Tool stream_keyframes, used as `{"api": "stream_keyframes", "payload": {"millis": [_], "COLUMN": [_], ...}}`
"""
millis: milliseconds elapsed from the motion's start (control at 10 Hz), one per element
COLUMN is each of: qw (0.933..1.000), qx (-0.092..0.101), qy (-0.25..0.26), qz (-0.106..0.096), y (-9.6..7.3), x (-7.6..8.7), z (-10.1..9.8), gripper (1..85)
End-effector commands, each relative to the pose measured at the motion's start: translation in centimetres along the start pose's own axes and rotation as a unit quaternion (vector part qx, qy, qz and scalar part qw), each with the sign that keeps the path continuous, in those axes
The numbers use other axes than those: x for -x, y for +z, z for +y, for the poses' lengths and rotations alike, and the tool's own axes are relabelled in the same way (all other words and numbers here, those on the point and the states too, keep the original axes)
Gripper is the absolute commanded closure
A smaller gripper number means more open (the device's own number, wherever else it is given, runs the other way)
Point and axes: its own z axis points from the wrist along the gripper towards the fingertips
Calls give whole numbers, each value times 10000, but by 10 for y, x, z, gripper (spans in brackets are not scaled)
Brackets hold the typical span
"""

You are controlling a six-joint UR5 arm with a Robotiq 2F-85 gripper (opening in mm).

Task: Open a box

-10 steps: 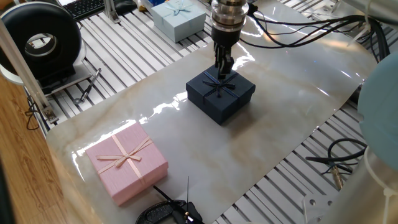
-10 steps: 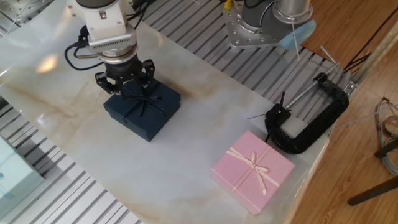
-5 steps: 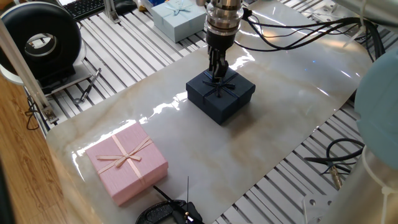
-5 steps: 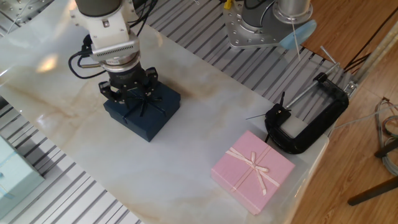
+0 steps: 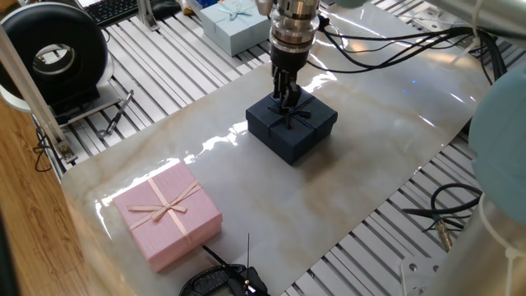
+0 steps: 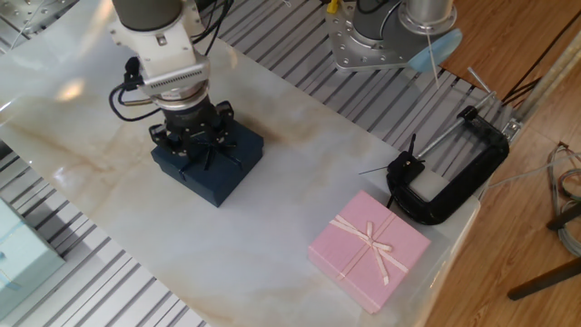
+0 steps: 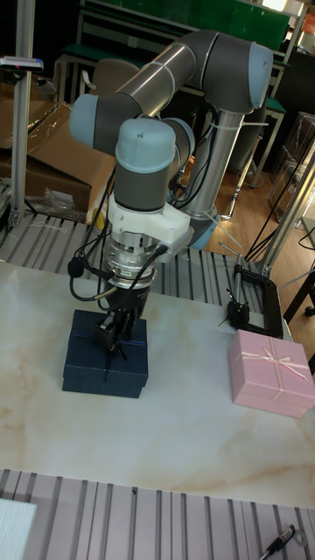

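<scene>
On marble sheet | box square, flat side toward pink box

A dark navy box with a matching bow is sitting on a cream marbled sheet. A pink box is wearing a pale pink ribbon. Another box is showing light blue.
</scene>
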Motion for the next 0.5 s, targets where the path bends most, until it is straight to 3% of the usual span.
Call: {"api": "stream_keyframes", "payload": {"millis": [0, 400], "qw": [9997, 9997], "qx": [26, 26], "qy": [-229, -229], "qz": [-11, -28], "y": [2, -9], "x": [-1, -5], "z": [3, 13], "gripper": [367, 373]}}
